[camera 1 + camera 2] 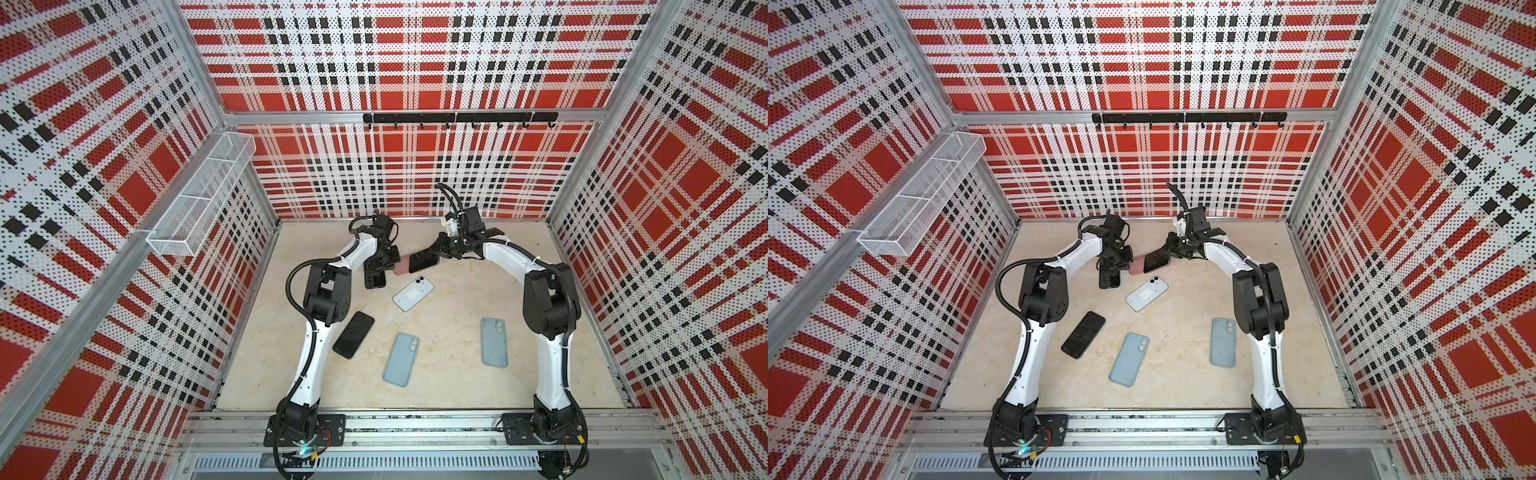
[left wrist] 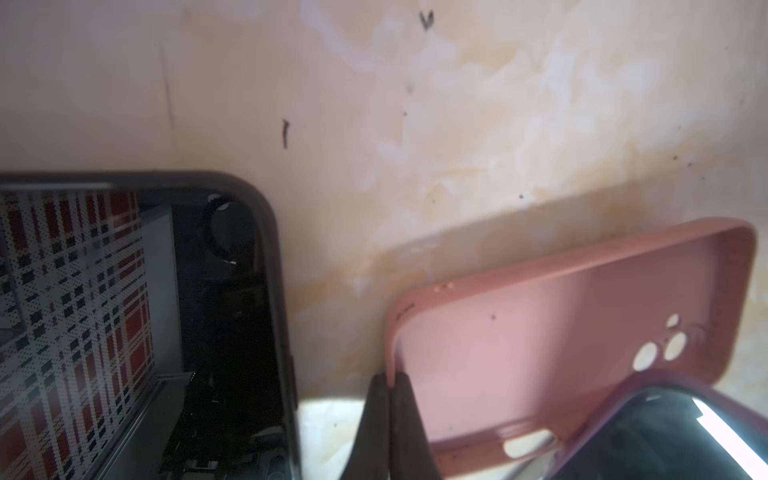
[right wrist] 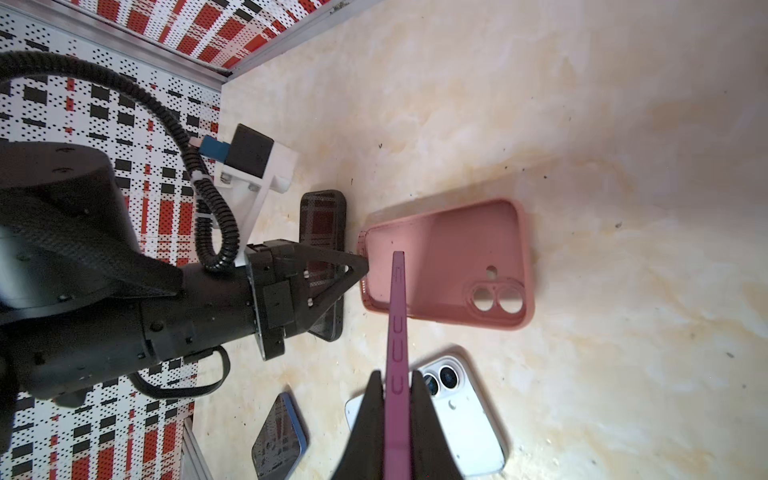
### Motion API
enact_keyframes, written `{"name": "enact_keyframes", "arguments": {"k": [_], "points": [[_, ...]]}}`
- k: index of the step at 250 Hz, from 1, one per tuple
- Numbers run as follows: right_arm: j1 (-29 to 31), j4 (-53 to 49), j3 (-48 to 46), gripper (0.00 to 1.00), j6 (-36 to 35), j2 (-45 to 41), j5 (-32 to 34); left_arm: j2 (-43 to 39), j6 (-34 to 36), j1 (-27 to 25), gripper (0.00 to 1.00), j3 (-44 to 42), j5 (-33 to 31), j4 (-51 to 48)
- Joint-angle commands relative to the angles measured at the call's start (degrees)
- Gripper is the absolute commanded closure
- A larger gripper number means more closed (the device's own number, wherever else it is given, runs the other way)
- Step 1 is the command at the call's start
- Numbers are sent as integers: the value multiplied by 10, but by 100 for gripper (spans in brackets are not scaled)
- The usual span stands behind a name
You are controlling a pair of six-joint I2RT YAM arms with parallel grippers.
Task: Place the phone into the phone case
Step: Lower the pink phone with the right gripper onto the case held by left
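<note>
The pink phone case point(image 3: 446, 266) lies hollow side up on the beige floor near the back; in both top views it shows between the two grippers point(image 1: 400, 268) point(image 1: 1136, 266). My left gripper point(image 2: 390, 376) is shut on the case's short end wall, also seen from the right wrist point(image 3: 360, 266). My right gripper point(image 3: 397, 395) is shut on the flat faces of a purple-rimmed, dark-screened phone point(image 3: 398, 316). The phone point(image 1: 424, 262) hangs tilted above the case, one end over the hollow. In the left wrist view the phone point(image 2: 665, 436) covers the case's near corner.
A black phone point(image 2: 145, 332) lies right beside the left gripper. On the floor nearer the front are a white phone point(image 1: 413, 294), another black phone point(image 1: 353, 334) and two light-blue cases point(image 1: 401, 359) point(image 1: 493, 342). Plaid walls enclose the floor.
</note>
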Motion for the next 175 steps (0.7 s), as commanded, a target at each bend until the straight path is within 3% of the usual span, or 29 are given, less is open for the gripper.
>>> {"name": "enact_keyframes", "arguments": {"k": [1,73,175], "points": [[2,52,-10,100,0,-46,0,-14,5,-10,100,-21,-48,9],[-5,87,-55,100,12,-80,2,-46,52,-42,100,-72,-99,6],[-16,118,-120,100,22,-137,10,-70,109,-74,100,-106,-115,-6]]}}
